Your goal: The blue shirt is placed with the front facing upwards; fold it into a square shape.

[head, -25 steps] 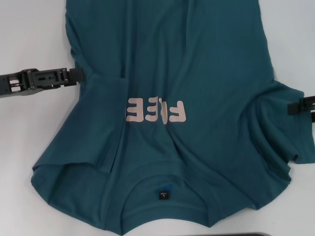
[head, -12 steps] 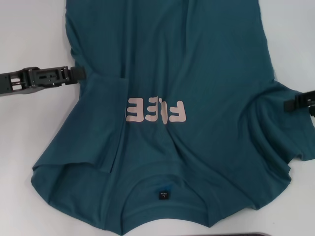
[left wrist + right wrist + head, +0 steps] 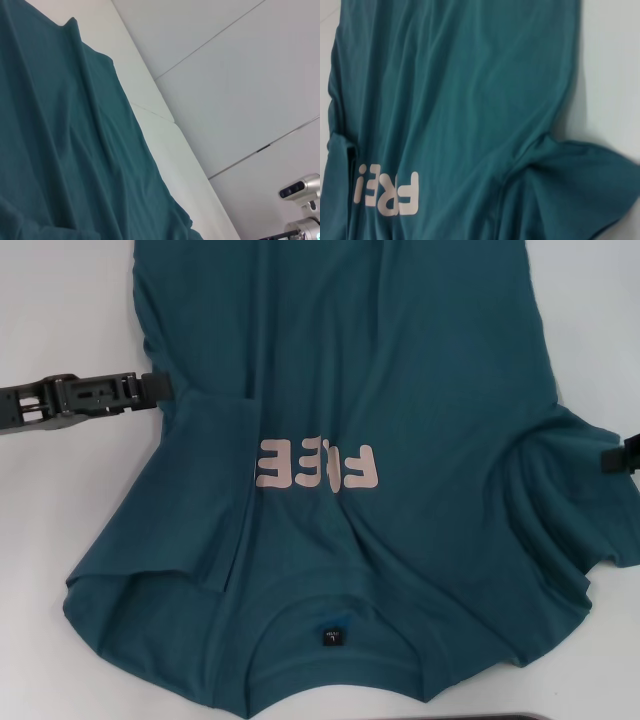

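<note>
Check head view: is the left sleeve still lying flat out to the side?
No. On the blue shirt the left sleeve is folded inward over the chest, beside the pink letters.

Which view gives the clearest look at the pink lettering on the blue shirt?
The head view: the pink lettering lies whole and central on the blue shirt, though its middle is partly hidden by a crease. The right wrist view catches it near one edge. The left wrist view shows only plain fabric.

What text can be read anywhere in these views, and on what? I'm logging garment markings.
"FREE": pale pink block letters on the chest of the blue shirt, upside down in the head view, partly hidden by a crease.
Neck label: its print is too small to read.
</note>
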Available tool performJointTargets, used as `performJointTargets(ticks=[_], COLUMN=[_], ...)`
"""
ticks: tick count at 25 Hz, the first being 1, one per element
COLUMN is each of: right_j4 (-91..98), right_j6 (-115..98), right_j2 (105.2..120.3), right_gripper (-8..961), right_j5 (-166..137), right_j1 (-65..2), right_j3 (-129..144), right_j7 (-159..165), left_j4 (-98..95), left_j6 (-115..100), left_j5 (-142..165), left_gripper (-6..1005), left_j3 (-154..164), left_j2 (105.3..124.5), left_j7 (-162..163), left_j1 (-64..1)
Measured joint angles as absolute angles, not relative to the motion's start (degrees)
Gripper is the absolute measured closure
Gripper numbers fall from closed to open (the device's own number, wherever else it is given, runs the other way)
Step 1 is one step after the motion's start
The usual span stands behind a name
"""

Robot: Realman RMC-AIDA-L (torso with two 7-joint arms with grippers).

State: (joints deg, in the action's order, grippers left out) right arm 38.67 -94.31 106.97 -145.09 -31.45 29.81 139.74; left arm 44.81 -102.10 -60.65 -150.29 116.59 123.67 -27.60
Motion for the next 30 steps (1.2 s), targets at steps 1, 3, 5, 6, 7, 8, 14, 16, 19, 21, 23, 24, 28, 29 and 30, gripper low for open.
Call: performJointTargets(ticks=[1,3,5,6,7,8,14,16,19,21,23,24,28,29,30], right_j4=[38.67,38.67,38.67,38.69,38.88,39.20,44.86,45.85,45.88,45.01,44.25,44.03,44.28,44.33,44.37], right_j6=[-94.30,-94.26,-94.22,-94.22,-94.22,-94.20,-94.19,-94.18,-94.00,-94.61,-96.03,-96.79,-101.17,-102.12,-102.59], right_j2=[106.96,106.96,107.02,106.98,106.83,106.60,106.12,106.19,106.51,106.64,106.75,106.83,107.57,107.80,107.99], right_gripper=[708,786,817,833,848,863,941,940,939,938,937,937,935,935,935], right_j5=[-145.08,-145.08,-145.09,-145.09,-145.09,-145.10,-144.80,-144.76,-144.65,-144.80,-144.85,-144.82,-143.61,-143.32,-143.08], right_j1=[-31.45,-31.46,-31.52,-31.52,-31.43,-31.29,-30.04,-30.31,-31.30,-32.08,-32.69,-32.93,-33.75,-33.99,-34.25], right_j3=[29.81,29.98,30.19,30.21,30.20,30.14,28.55,27.37,26.62,27.35,28.27,28.58,28.72,28.75,28.75], right_j7=[139.76,139.76,139.77,139.78,140.03,140.33,143.27,143.37,143.29,143.18,143.20,143.25,143.20,143.11,142.99], left_j4=[44.79,44.75,44.74,44.76,44.78,44.78,44.58,44.41,44.39,44.55,44.61,44.64,44.71,44.72,44.72], left_j6=[-102.12,-102.13,-102.13,-102.13,-102.13,-102.13,-102.15,-102.06,-101.95,-101.95,-101.99,-102.04,-101.99,-101.90,-101.82], left_j5=[-60.65,-60.65,-60.65,-60.65,-60.65,-60.65,-60.67,-60.68,-60.70,-60.71,-60.72,-60.73,-60.82,-60.85,-60.87], left_gripper=[353,353,353,353,353,353,353,353,353,353,353,353,353,353,352], left_j3=[-150.29,-150.29,-150.29,-150.29,-150.29,-150.29,-150.37,-150.38,-150.38,-150.56,-151.27,-151.77,-153.19,-153.55,-153.88], left_j2=[116.60,116.61,116.62,116.62,116.63,116.63,116.64,116.69,116.73,116.77,116.79,116.79,116.68,116.63,116.59], left_j7=[123.67,123.66,123.66,123.66,123.66,123.66,123.66,123.71,124.09,124.23,124.25,124.26,124.27,124.27,124.28], left_j1=[-27.60,-27.59,-27.51,-27.47,-27.45,-27.42,-27.19,-27.18,-27.16,-27.16,-27.15,-27.15,-27.16,-27.15,-27.14])
